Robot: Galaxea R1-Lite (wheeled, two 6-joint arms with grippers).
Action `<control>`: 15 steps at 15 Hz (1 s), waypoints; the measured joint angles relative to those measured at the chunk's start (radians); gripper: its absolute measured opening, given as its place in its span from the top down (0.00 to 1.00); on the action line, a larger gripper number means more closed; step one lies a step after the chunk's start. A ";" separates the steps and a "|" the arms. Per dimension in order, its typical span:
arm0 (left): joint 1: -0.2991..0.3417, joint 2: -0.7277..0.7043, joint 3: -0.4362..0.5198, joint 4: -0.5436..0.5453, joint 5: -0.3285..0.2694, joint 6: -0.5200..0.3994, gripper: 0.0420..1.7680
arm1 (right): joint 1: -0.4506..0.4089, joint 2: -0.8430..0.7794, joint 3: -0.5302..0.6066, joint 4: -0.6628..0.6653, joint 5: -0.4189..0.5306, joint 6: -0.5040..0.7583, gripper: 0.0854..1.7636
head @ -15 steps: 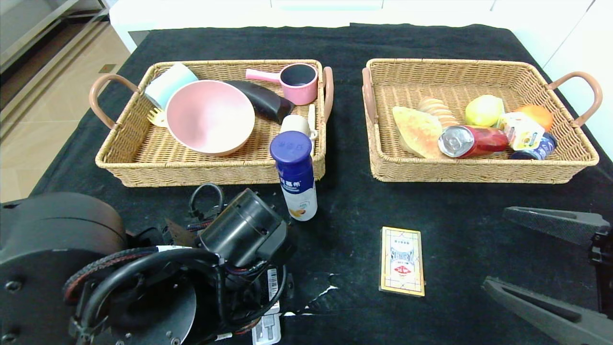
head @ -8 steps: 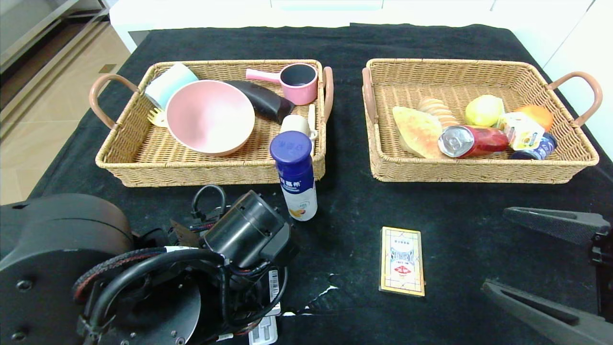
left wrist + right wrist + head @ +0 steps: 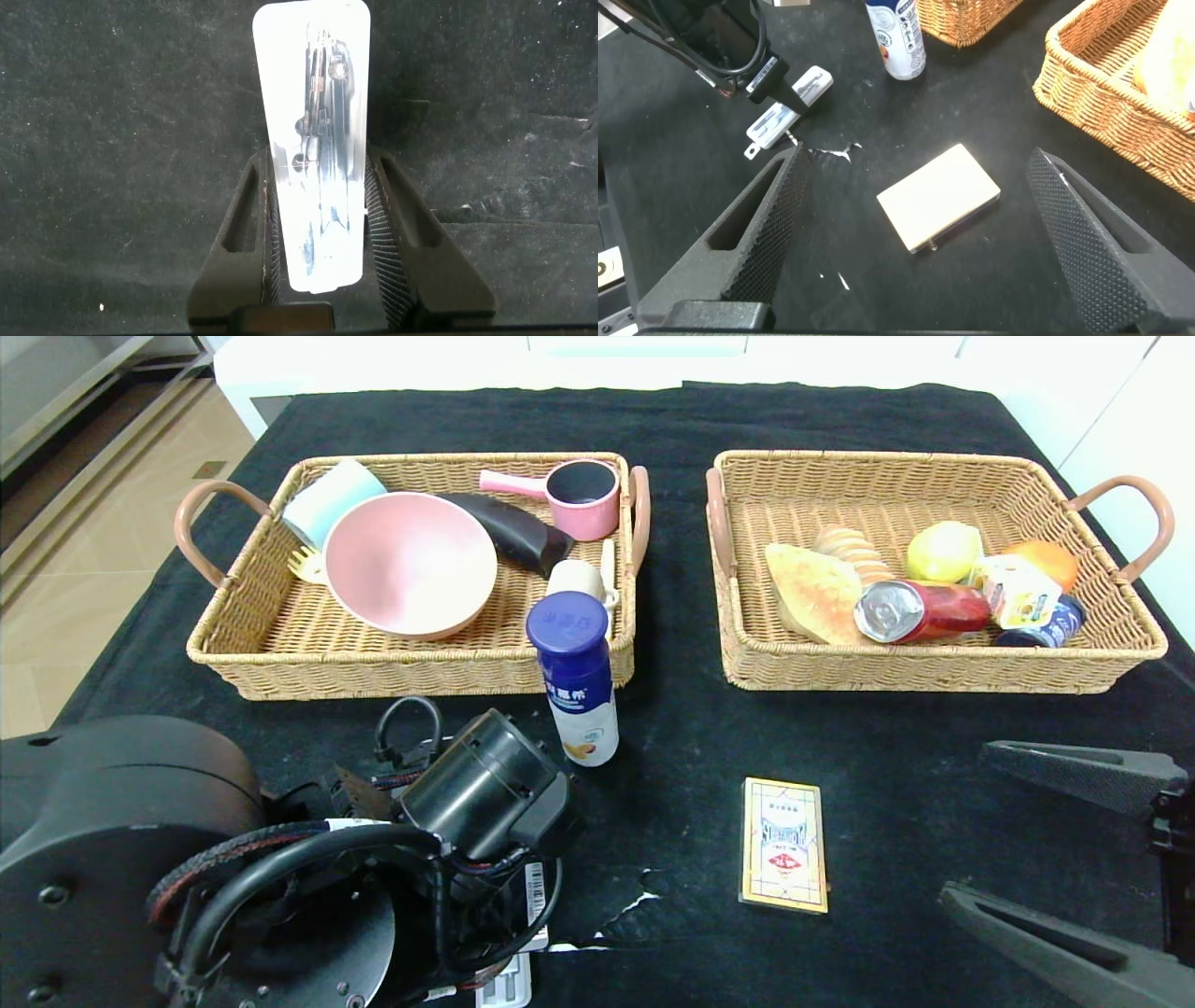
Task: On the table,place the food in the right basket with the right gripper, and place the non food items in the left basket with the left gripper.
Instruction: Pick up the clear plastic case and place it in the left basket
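My left gripper (image 3: 318,159) is at the table's near left, pointing down, shut on a white blister pack (image 3: 314,140) that holds a small metal tool. The pack's end shows under the arm in the head view (image 3: 507,985) and in the right wrist view (image 3: 787,105). A white bottle with a blue cap (image 3: 576,677) stands in front of the left basket (image 3: 411,674). A flat yellow card box (image 3: 784,845) lies on the cloth at centre front. My right gripper (image 3: 966,819) is open and empty at the near right, with the card box (image 3: 938,196) ahead of it.
The left basket holds a pink bowl (image 3: 409,563), a pink pot (image 3: 579,497), a blue cup and a dark item. The right basket (image 3: 934,677) holds bread (image 3: 814,590), a red can (image 3: 920,609), fruit and small packs. Black cloth covers the table.
My left arm has shifted slightly, and the white pack has moved a little with it. The right arm, bottle and card box have not moved.
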 joint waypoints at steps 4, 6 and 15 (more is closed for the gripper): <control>0.000 0.000 0.000 0.002 0.000 0.001 0.66 | 0.000 0.000 0.000 0.000 0.001 0.000 0.03; 0.000 0.000 -0.001 0.002 0.000 0.005 0.66 | 0.000 -0.001 0.001 0.000 0.000 -0.001 0.03; -0.031 -0.088 -0.004 0.010 0.010 0.126 0.66 | 0.001 0.003 0.004 0.001 0.000 -0.007 0.03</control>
